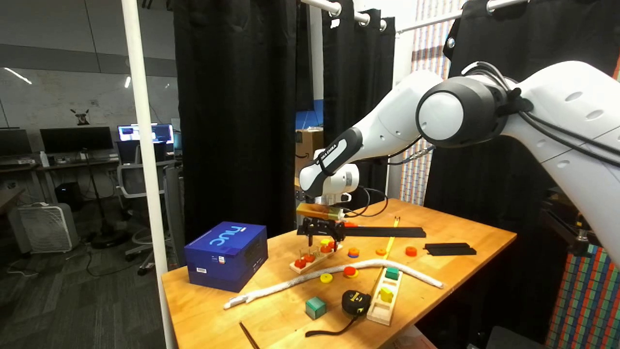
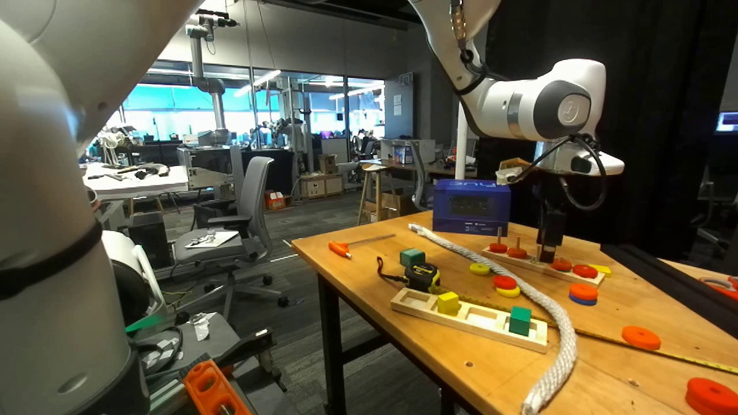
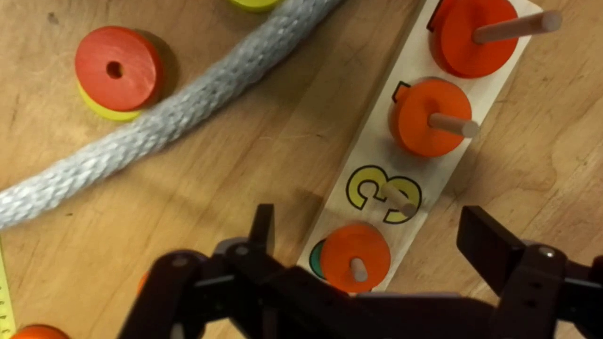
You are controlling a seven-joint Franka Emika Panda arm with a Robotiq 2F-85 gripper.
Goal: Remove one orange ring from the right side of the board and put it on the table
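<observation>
The board is a narrow light wooden strip with upright pegs and printed shapes; it shows in both exterior views (image 1: 315,263) (image 2: 522,263) and the wrist view (image 3: 426,169). Orange and red rings sit on its pegs. In the wrist view a red ring (image 3: 459,54) is at the top, an orange ring (image 3: 419,129) below it, then a bare peg over a yellow 3, and an orange ring (image 3: 341,249) nearest the gripper. My gripper (image 3: 367,214) is open and empty above the board, fingers either side of it. Its base hides the board's near end. The table (image 1: 218,310) is light wood.
A white rope (image 2: 568,340) curves beside the board. A red ring (image 3: 94,61) lies on a yellow one; other loose rings lie nearby. A blue box (image 1: 227,257), tape measure (image 1: 356,303), block tray (image 2: 478,328) and black bar (image 1: 382,232) also stand around.
</observation>
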